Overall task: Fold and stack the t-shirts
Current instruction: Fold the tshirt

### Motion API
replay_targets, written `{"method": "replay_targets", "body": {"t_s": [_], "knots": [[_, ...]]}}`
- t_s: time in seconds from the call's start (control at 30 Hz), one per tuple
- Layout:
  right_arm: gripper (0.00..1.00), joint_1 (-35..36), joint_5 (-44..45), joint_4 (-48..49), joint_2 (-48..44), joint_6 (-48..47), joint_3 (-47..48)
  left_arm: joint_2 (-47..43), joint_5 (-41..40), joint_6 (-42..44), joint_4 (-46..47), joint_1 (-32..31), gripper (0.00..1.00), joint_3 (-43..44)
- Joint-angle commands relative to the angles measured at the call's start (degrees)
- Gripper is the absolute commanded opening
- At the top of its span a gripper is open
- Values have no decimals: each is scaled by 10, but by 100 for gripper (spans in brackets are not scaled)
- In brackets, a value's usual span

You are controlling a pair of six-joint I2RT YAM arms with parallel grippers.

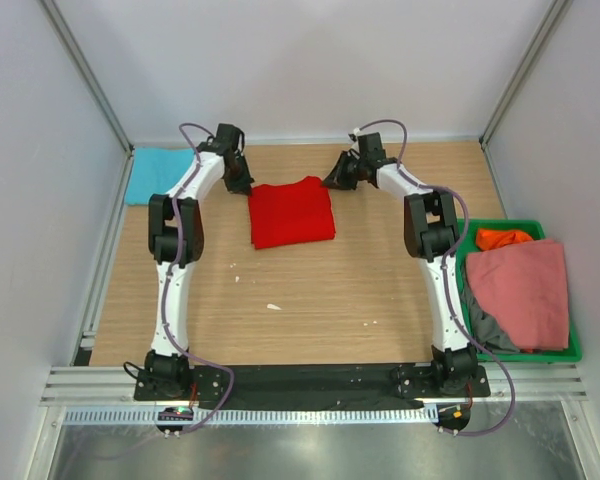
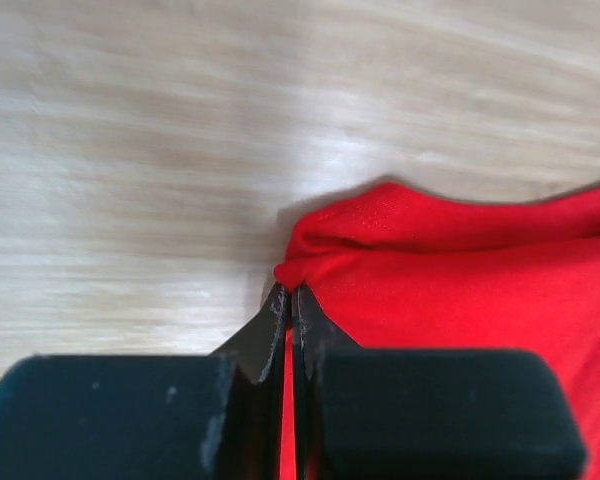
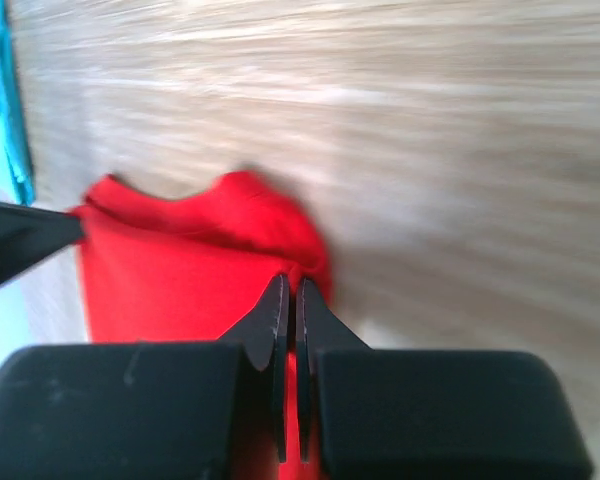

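The table (image 1: pixel 310 310) is big and smooth, so cloth can slide on it.

The green crate (image 1: pixel 570 352) sits at my right side. A pink shirt (image 1: pixel 520 290) lies on top in it, with an orange one (image 1: pixel 500 238) and a grey one (image 1: pixel 480 325) peeking out. Those are not folded yet, I think.

The red shirt (image 1: pixel 291 212) lies in the far middle of the table. It looks partly folded, like a fat square. The blue shirt (image 1: pixel 158 175) lies flat in the far left corner, well apart from the red one.

My left end effector (image 2: pixel 290 292) is pressed together on the far left corner of the red shirt. My right end effector (image 3: pixel 289 285) is pressed together on the far right corner. Each one pinches only a little bit of cloth.

Here is what could go wrong. The pinch is small, so a corner could slip out if I pull hard. If one arm goes faster than the other, the fold would come out crooked. I cannot tell if I hold every layer or just the top one. If it is just the top, the shirt could open up when I lift. If I drag it low, it could bunch up on the table.
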Motion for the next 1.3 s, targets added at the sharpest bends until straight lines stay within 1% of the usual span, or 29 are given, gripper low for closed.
{"method": "replay_targets", "body": {"t_s": [0.0, 0.07, 0.1, 0.17, 0.23, 0.3, 0.37, 0.4, 0.43, 0.5, 0.53, 0.57, 0.6, 0.67, 0.7, 0.77, 0.8, 0.83, 0.87, 0.9, 0.97, 1.0, 1.03, 1.1, 1.13, 1.2, 1.27], "knots": [[2, -18, 8, 15, 9, 5, 57, 17, -31, 3, -5, 8, 0, 43], [5, -27, 3, 25, 17, 13, 58, 24, -29, -4, -1, 11, 0, 50], [12, -30, 3, 24, 27, 15, 61, 26, -28, -5, 3, 10, 1, 51], [17, -34, -5, 29, 34, 22, 67, 30, -28, -11, 2, 11, 4, 55], [23, -33, 1, 20, 39, 23, 81, 27, -27, -12, 1, 11, 15, 54], [24, -36, -3, 18, 39, 29, 93, 18, -28, -9, 1, 11, 20, 53], [29, -37, -6, 4, 42, 34, 109, 7, -31, -8, 6, 11, 28, 44], [33, -38, -6, -5, 42, 30, 130, -4, -34, -8, 3, 11, 35, 45], [42, -37, 0, -32, 40, 20, 137, -8, -33, -8, 1, 11, 46, 47], [47, -38, 22, -64, 17, 6, 141, -32, -34, -8, -11, 11, 49, 50], [51, -38, 47, -102, 7, -7, 139, -42, -34, -8, -13, 10, 50, 49], [54, -37, 57, -116, -21, -11, 131, -57, -38, -8, -15, 10, 51, 39], [55, -37, 65, -130, -36, -14, 105, -72, -35, -11, -13, 9, 53, 30], [57, -33, 79, -156, -71, -13, 69, -115, -26, -14, -9, 3, 54, 11], [58, -31, 80, -168, -103, -14, 33, -126, -12, -19, -8, -1, 54, -7], [59, -21, 70, -177, -135, -27, -2, -162, 23, -32, 2, -10, 50, -39], [59, -17, 67, -181, -166, -28, -19, -176, 74, -40, 31, -11, 49, -88], [59, -15, 63, -181, -183, -30, -61, -187, 111, -65, 51, -12, 45, -116], [59, -14, 42, -169, -200, -32, -91, -206, 134, -75, 67, -15, 43, -140], [56, -14, 41, -155, -221, -41, -150, -215, 157, -80, 86, -18, 41, -187], [41, -15, 52, -142, -260, -56, -191, -241, 151, -77, 87, -25, 41, -224], [35, -15, 40, -137, -268, -70, -221, -250, 151, -76, 90, -25, 41, -241], [31, -15, 29, -132, -275, -71, -234, -259, 154, -76, 92, -26, 41, -277], [31, -14, -4, -122, -279, -75, -270, -276, 159, -66, 94, -27, 43, -302], [31, -14, -11, -102, -284, -72, -281, -280, 157, -62, 89, -27, 43, -320], [32, -14, -20, -82, -288, -68, -308, -282, 152, -52, 72, -27, 43, -330], [34, -13, -28, -67, -282, -67, -311, -284, 154, -50, 78, -27, 42, -353]]}}
